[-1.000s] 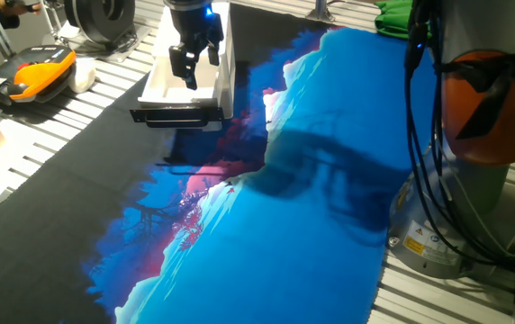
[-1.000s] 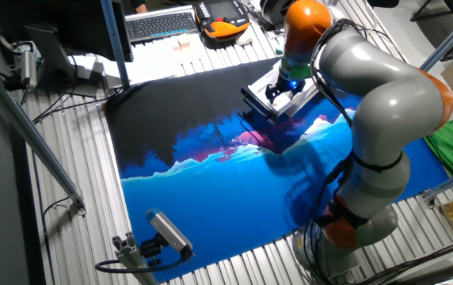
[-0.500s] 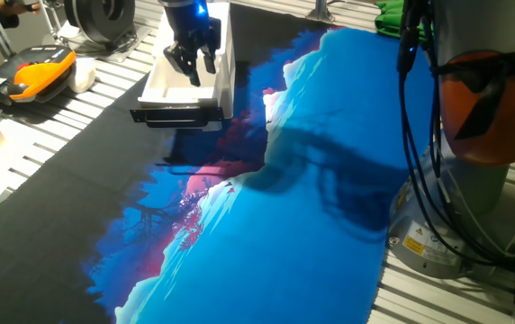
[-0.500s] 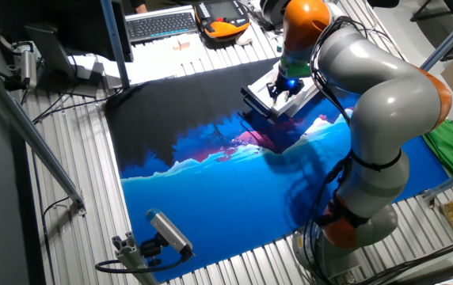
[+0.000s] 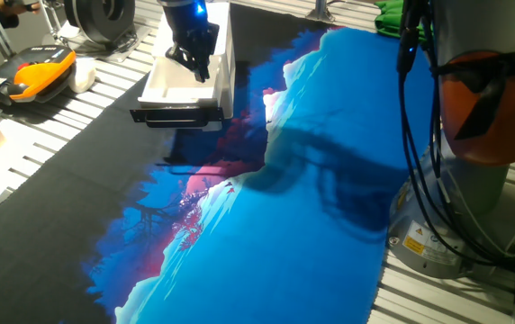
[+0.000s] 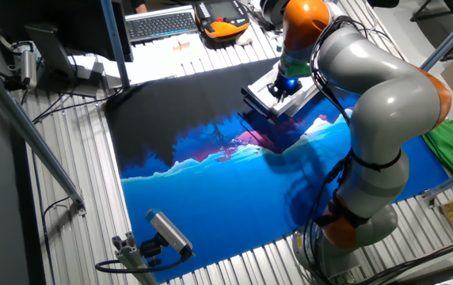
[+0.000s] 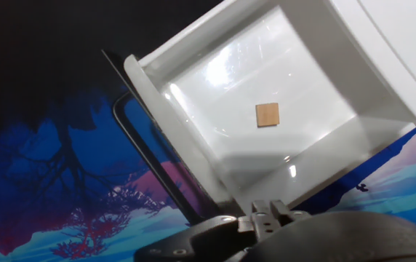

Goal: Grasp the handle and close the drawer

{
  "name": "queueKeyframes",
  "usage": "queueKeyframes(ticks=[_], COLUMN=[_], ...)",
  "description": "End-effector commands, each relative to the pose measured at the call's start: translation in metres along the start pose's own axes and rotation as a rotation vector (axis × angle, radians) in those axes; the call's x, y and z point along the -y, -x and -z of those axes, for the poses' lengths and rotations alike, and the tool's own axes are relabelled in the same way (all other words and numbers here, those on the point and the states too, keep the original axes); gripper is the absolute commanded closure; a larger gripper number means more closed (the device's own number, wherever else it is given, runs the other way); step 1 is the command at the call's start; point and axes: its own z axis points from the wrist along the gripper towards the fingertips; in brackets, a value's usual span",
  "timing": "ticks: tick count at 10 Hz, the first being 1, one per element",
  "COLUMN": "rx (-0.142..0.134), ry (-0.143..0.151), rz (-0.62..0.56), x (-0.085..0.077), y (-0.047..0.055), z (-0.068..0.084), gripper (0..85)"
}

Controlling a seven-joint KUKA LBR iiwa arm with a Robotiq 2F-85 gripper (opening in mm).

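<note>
Standing pulled out from its white cabinet (image 5: 226, 45), the drawer (image 5: 172, 83) is a shallow white tray with a glossy floor and low walls, seen from above in the hand view (image 7: 266, 138). A small tan square (image 7: 267, 115) lies flat on its floor, roughly in the middle and clear of the walls. Across the near front runs the handle (image 5: 175, 115), a thin black bar about as wide as the drawer; in the hand view it reads as a slim black loop (image 7: 157, 171) standing just off the white front wall, with the mat showing through the gap.

The drawer and cabinet sit at the far end of a mat (image 5: 266, 207) that is black on the left and bright blue on the right, with pink tree shapes between. The gripper (image 5: 196, 63) hangs over the far part of the open tray, behind the handle and not touching it. Its fingers look close together and hold nothing, though the angle is poor and I would not swear to the gap. The grey and orange arm (image 6: 369, 95) arches over from the right. An orange and black device (image 5: 32, 76) lies on the slatted table (image 5: 104, 90), well to the left.
</note>
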Motion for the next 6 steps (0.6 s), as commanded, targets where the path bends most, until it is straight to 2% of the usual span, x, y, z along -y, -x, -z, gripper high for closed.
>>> queueKeyframes(ticks=[1, 6], rx=[0.003, 0.011], ry=[-0.002, -0.007], rz=[0.0, 0.008], x=[-0.0002, -0.0016], y=[0.0, 0.0013], z=[-0.0001, 0.0009], gripper=[85.0, 85.0])
